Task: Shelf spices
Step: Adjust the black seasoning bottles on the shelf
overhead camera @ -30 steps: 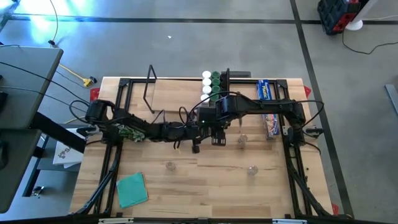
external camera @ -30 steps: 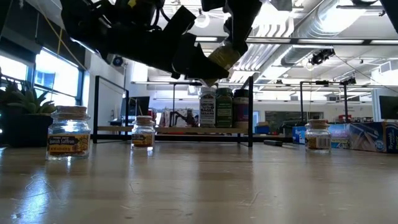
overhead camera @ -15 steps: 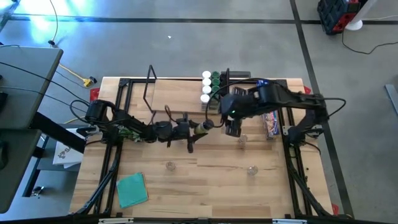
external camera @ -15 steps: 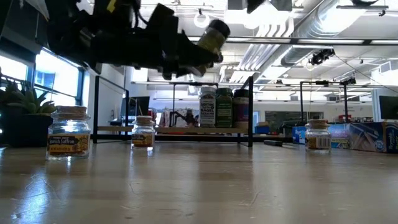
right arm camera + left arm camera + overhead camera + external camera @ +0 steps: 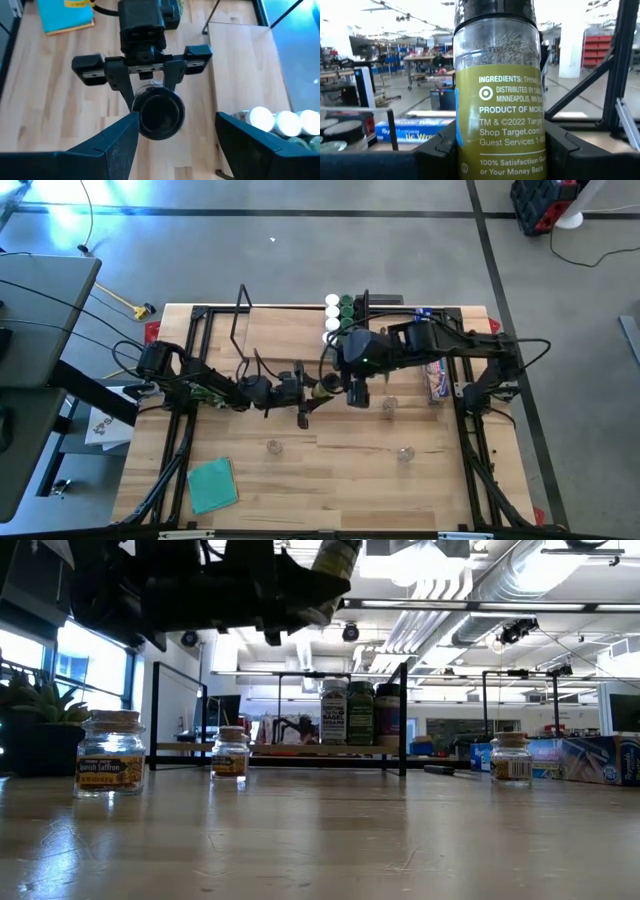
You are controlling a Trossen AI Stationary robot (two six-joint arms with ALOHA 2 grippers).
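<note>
Left tool (image 5: 150, 67) clamps thyme jar (image 5: 499, 90), label "INGREDIENTS: THYME", "Shop Target.com"; right tool (image 5: 172, 131) spread wide just beside its lid. Desk jar (image 5: 110, 753): "Saffron".

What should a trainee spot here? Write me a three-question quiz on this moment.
1. True or false: the left gripper holds a jar up off the table.
2. The right gripper is: A open, B shut on a jar, C out of sight.
3. How many loose jars stand on the table outside the shelf?
Key: 1 true; 2 A; 3 three.
</note>
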